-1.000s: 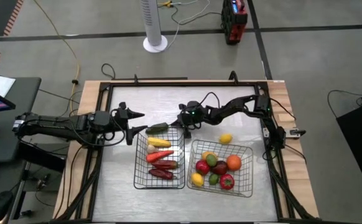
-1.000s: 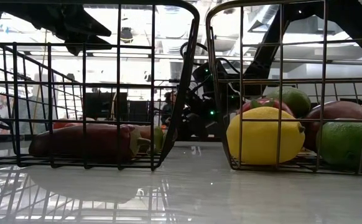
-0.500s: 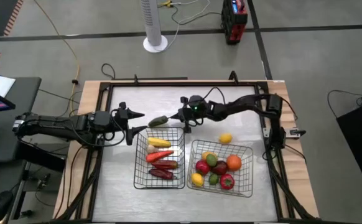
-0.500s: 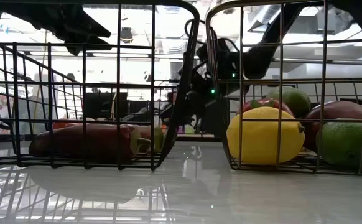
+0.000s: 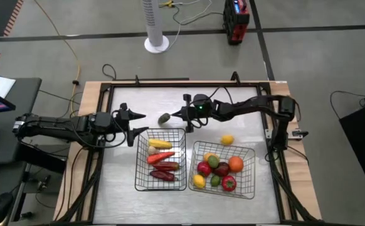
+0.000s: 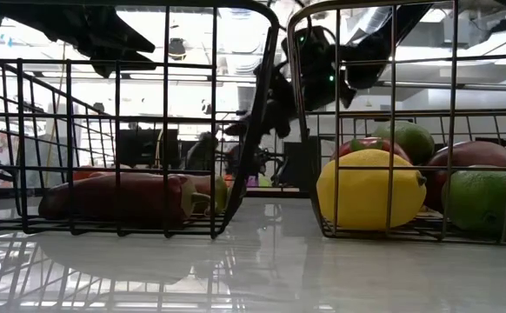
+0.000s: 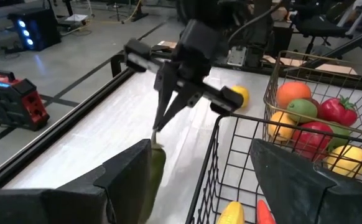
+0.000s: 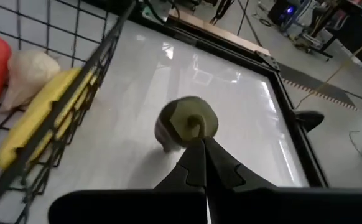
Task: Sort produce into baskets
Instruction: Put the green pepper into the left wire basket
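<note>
Left jaws apart, right together.

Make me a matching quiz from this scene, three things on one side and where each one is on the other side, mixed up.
Things:
1. long green vegetable
2. loose lemon
3. garlic

Places:
A. inside the left basket
B. pinched at its tip by the right hand, behind the left basket
C. on the table, behind the right basket

Pairs: 1-B, 2-C, 3-A
</note>
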Controlling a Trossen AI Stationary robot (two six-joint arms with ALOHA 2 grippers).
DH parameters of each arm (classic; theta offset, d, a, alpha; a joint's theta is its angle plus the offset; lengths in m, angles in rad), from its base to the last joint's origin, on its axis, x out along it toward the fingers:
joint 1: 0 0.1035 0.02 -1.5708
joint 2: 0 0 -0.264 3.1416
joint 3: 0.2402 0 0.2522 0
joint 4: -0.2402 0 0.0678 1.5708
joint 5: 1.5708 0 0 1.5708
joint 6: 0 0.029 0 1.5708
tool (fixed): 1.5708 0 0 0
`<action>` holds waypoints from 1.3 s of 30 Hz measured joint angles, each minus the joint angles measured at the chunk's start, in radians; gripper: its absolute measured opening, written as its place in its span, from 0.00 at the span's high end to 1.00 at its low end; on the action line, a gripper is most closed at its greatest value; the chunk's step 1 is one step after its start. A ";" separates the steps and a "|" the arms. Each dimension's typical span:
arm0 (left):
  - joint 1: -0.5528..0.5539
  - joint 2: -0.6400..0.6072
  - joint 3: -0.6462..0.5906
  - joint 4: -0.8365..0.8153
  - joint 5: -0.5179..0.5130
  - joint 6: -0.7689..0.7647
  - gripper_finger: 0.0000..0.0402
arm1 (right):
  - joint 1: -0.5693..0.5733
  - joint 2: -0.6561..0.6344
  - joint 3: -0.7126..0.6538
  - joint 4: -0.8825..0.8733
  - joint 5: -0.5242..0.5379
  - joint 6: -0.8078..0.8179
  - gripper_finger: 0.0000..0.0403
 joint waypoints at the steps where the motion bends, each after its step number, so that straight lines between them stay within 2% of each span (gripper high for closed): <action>1: 0.000 0.000 0.000 0.000 0.000 0.000 0.35 | 0.003 -0.013 0.000 -0.013 0.003 -0.008 0.96; 14: 0.000 0.000 0.000 0.001 0.000 -0.002 0.35 | 0.055 -0.183 0.000 -0.139 0.077 -0.080 0.96; 18: 0.000 0.000 0.000 0.002 0.000 -0.011 0.35 | 0.067 -0.216 0.000 -0.146 0.073 -0.028 0.95; 22: 0.000 0.000 0.000 0.002 0.010 -0.013 0.35 | 0.044 -0.191 0.001 -0.179 0.073 0.073 0.81; 27: 0.000 0.000 0.000 0.001 0.115 -0.035 0.35 | 0.003 -0.127 -0.001 -0.236 0.062 0.146 0.58; 31: 0.000 0.000 0.000 0.005 0.081 -0.031 0.35 | -0.035 -0.110 0.000 -0.234 0.013 0.171 0.43; 34: 0.000 0.000 0.000 0.009 0.036 -0.023 0.35 | -0.075 -0.110 0.000 -0.244 -0.065 0.187 0.37; 39: 0.000 0.000 0.000 0.009 0.004 -0.006 0.35 | -0.125 -0.097 0.000 -0.285 -0.161 0.204 0.36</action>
